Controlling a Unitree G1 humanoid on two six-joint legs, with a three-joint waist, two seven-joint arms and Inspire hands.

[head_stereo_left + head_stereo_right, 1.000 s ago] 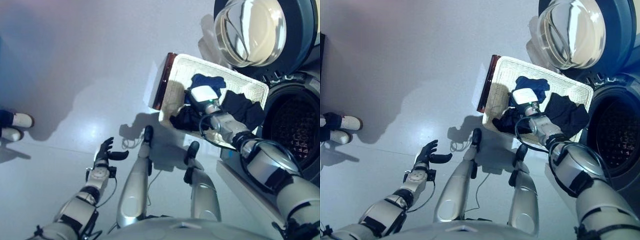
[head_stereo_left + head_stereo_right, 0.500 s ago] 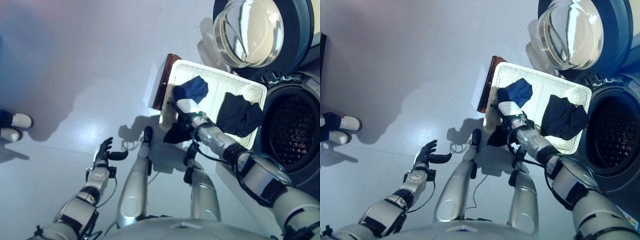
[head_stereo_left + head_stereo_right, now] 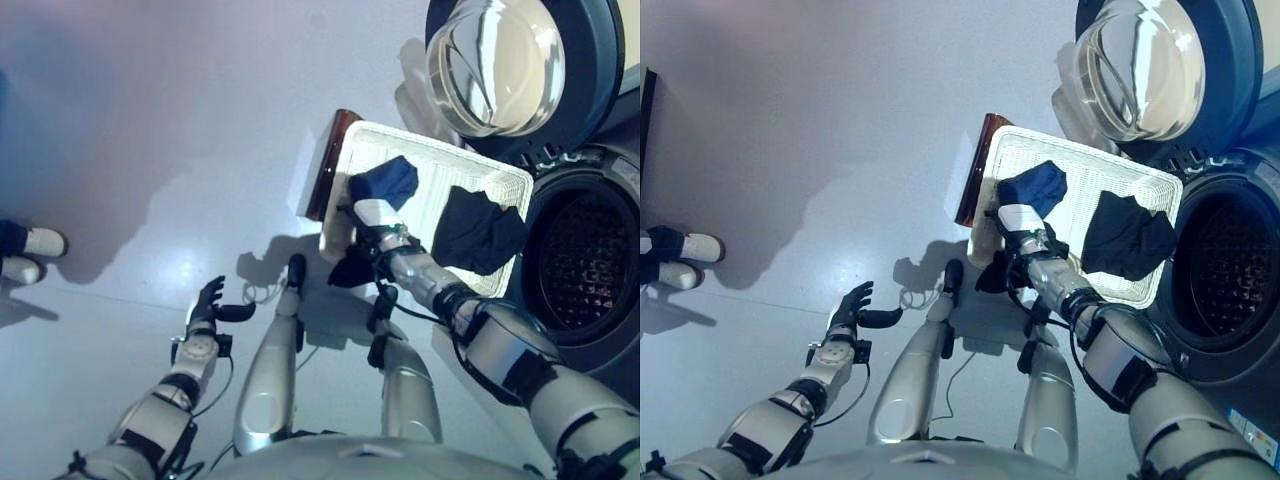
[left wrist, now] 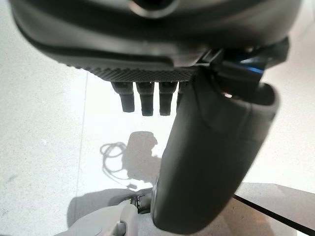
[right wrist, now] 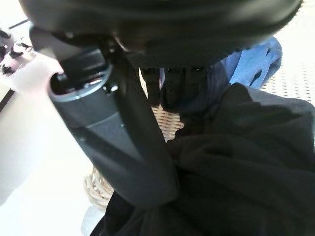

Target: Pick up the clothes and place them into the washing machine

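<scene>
Right hand [image 3: 1023, 232]: fingers open at black cloth [image 3: 994, 274], over the basket [image 3: 1100, 170] rim for loading. Left hand [image 3: 207, 305]: relaxed, idle.

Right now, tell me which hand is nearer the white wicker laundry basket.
Right. The right hand is at the white wicker laundry basket, at its near-left edge, fingers spread open at a black garment. The left hand hangs open over the floor, well away.

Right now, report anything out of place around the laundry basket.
A black garment hangs over the near rim of the white basket, partly outside it, with the open right hand at it. A blue garment and another dark garment lie inside. The washing machine drum looks empty.
</scene>
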